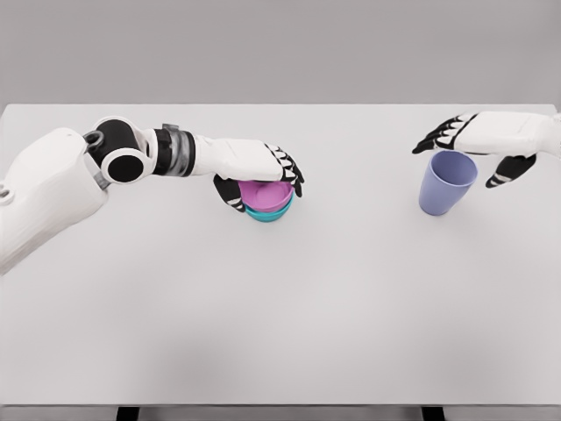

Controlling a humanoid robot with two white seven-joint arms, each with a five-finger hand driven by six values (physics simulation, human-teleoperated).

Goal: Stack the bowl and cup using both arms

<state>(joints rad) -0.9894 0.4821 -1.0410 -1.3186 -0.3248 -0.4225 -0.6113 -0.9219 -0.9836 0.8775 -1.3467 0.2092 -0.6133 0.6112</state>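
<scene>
- No brand, label or writing can be read on any thing here.
- The table [280, 333] is white and plain; it fills most of the view under a grey wall.
- The left arm [53, 193] comes in from the left edge and reaches across the table toward its middle, with a black-and-grey wrist joint showing behind the hand.
- The left hand [259, 171] lies palm down over the pink bowl [266, 195]; its dark-tipped fingers curl over the bowl's far rim and the thumb comes round the near left side, so the hand clasps the bowl from above.
- The pink bowl sits nested in a teal bowl [265, 213], of which only the lower edge shows beneath it.
- Whether the two bowls rest on the table or hang just above it cannot be told.
- The cup [447, 182] is pale blue-violet, upright with its mouth up, well to the right of the bowls, near the table's far right part.
- The right arm [526, 133] comes in from the right edge.
- The right hand [478, 145] hovers at the cup's rim, fingers spread past the rim's far left side and the thumb down to the cup's right.
- The cup stands between thumb and fingers; a firm grasp cannot be told, and the hand looks loose about it.
</scene>
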